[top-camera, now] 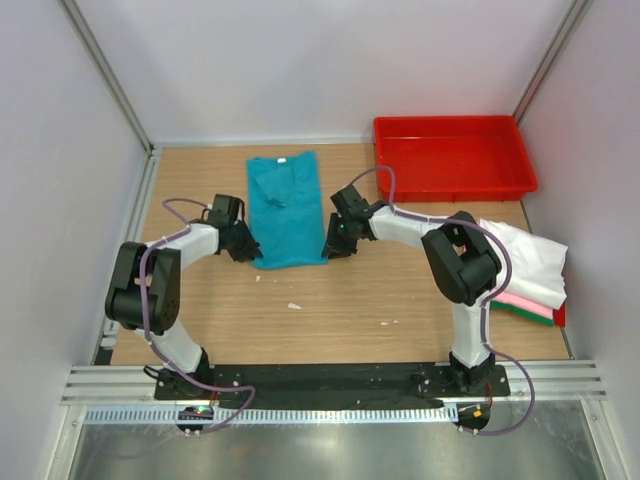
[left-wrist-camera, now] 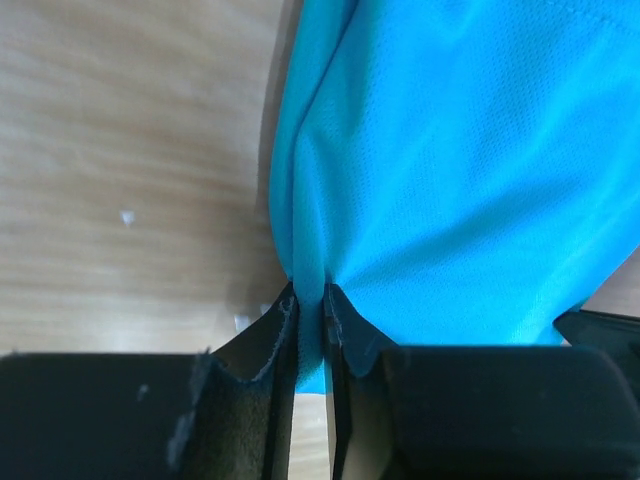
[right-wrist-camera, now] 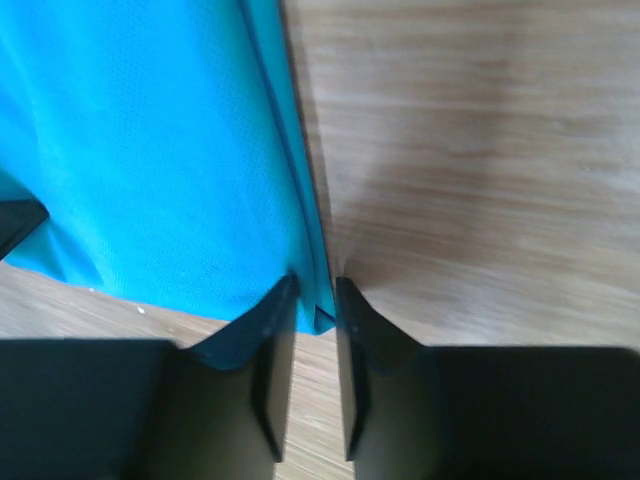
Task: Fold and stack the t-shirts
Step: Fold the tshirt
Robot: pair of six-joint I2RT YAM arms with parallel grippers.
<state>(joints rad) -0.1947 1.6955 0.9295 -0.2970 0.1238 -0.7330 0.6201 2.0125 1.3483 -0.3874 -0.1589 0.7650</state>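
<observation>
Left wrist showed left claw (left-wrist-camera: pixel 311 300) pinching the likely limp, light shirt's (left-wrist-camera: pixel 450 150) near corner; right claw (right-wrist-camera: pixel 316 290) was closing on the other.

Four shirts are in view. One teal shirt (top-camera: pixel 287 210) lies on the counter (top-camera: pixel 350 300). Three more are folded in a pile at the right: one white shirt (top-camera: pixel 525 258), one pink shirt (top-camera: pixel 520 299) and one green shirt (top-camera: pixel 532 313). There is one red tray (top-camera: pixel 450 155). There are two arms, the left arm (top-camera: pixel 150 285) and the right arm (top-camera: pixel 460 262), and two grippers, the left gripper (top-camera: pixel 247 252) and the right gripper (top-camera: pixel 333 248). Several small white specks (top-camera: pixel 294 305) dot the counter.
</observation>
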